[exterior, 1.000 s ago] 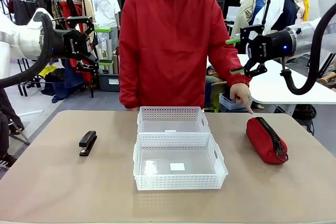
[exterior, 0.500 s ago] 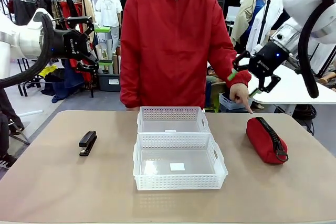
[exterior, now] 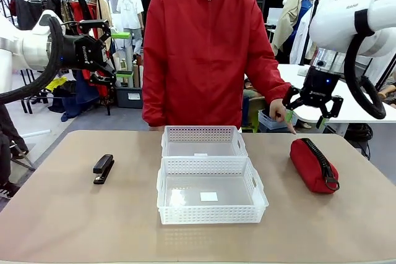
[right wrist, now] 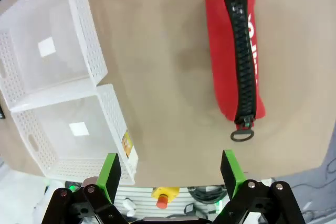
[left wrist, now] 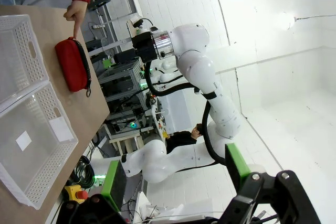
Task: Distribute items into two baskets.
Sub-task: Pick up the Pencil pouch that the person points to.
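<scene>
nothing is distributed yet: the two white lattice plastic baskets [exterior: 210, 216] sit empty mid-table; the soft red zippered pouch [exterior: 311, 165] lies to their right, the small black stapler [exterior: 103, 168] to their left. the left gripper [exterior: 121, 54] and right gripper [exterior: 311, 113] hover with fingers spread, empty.

Pouch [exterior: 314, 165]: red fabric, black zipper along top, ring pull at the end nearest me, lying lengthwise on table [exterior: 74, 221], to my right | Stapler [exterior: 103, 168]: black, slim, closed, lying flat, to my left | Larger basket [exterior: 211, 214]: white lattice sides, upright, centre, white label [exterior: 209, 196] on floor | Smaller basket [exterior: 203, 134]: same make, touching behind it.
</scene>
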Controlling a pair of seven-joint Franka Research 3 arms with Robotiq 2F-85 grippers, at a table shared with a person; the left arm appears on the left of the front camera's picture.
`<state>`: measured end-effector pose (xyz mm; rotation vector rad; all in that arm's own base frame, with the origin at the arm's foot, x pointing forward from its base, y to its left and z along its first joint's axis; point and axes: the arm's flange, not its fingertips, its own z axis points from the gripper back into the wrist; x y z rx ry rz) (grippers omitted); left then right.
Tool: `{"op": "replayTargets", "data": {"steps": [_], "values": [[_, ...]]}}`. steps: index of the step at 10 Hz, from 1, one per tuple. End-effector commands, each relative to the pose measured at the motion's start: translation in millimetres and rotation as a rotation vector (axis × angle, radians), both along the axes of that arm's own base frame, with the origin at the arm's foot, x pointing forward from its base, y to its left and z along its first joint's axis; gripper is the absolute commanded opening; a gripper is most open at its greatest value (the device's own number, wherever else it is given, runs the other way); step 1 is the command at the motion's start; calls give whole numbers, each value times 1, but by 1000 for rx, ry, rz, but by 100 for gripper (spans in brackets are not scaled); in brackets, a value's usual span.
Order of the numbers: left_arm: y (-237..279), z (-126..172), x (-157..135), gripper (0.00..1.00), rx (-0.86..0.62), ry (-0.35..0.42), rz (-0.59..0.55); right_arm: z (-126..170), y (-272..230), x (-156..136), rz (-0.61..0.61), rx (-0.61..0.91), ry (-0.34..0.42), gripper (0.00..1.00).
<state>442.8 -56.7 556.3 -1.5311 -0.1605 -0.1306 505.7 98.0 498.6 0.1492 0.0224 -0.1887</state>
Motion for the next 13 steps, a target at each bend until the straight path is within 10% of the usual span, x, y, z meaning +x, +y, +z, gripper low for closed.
{"op": "replayTargets", "data": {"steps": [1,8,13], "values": [[1,2,0,100,-2,-3,1,-1,-5,-5,-22,26,23,100],[1,2,0,100,-2,-3,1,-51,-21,28,127,-199,97,100],[1,2,0,100,-2,-3,1,-102,-49,38,155,-198,-1,100]]}}
